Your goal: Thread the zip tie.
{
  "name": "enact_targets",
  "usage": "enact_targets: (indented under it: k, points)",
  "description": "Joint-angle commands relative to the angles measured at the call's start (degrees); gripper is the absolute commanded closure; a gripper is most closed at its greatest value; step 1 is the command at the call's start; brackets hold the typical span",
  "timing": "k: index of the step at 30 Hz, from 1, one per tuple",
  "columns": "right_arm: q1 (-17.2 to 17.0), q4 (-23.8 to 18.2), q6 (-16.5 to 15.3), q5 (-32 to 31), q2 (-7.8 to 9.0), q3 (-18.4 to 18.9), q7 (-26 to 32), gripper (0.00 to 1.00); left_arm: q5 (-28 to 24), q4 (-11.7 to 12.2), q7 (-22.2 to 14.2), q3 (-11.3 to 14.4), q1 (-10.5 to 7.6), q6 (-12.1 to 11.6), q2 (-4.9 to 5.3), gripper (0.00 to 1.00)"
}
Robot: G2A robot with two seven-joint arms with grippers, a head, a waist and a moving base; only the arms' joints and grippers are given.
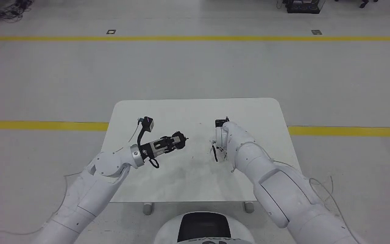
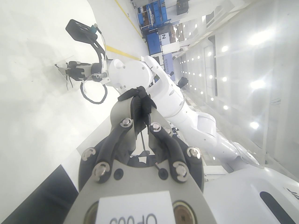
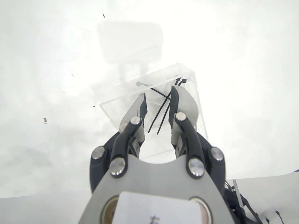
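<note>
Nearest you in the right wrist view is the right hand [image 3: 158, 92], at the centre of the frame. Its fingers are spread to a middling width and hold nothing. They stand on either side of three crossed black zip ties [image 3: 161, 111], which lie in a shallow clear box [image 3: 186, 71] on the white surface [image 3: 46, 47]. The box seems meant to keep the zip ties gathered in one place, so you can come down on them from above. The open fingers straddling the crossing suggest a pick is being lined up.

Watch the box walls. The finger towards the right of the frame stands close to the far corner, where the heads of two zip ties are tucked against the wall. You have little room to slide sideways there, and closing on the crossing may catch more than one at once.

In the left wrist view the left hand [image 2: 138, 99] sits at lower centre with its fingers pressed together. A thin dark strand runs between them, but I cannot tell whether it is a tie. The hand is probably parked there to take the other end.

In the top view both hands are near the middle of the surface, well away from its edges, with an open gap between them.
</note>
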Motion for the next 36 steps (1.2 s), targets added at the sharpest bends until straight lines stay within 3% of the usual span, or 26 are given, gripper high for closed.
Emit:
enact_targets:
  k: [1,4,10,24,36]
  points:
    - [0.05,0.45,0.0,0.25,-0.06,0.44,-1.35,0.79,0.0,0.0,0.0,0.0,0.0,0.0,0.0,1.0]
    - [0.28,1.18,0.0,0.51,-0.2,1.03,-2.82,0.83,0.0,0.0,0.0,0.0,0.0,0.0,0.0,1.0]
    - [0.74,2.58,0.0,0.21,-0.65,1.51,-3.09,0.74,0.0,0.0,0.0,0.0,0.0,0.0,0.0,1.0]
    - [1.21,3.5,0.0,-0.31,-1.43,2.03,-3.96,0.72,0.0,0.0,0.0,0.0,0.0,0.0,0.0,1.0]
    - [2.27,4.9,0.0,-1.35,-2.18,1.91,-0.34,0.7,0.0,0.0,0.0,0.0,0.0,0.0,0.0,1.0]
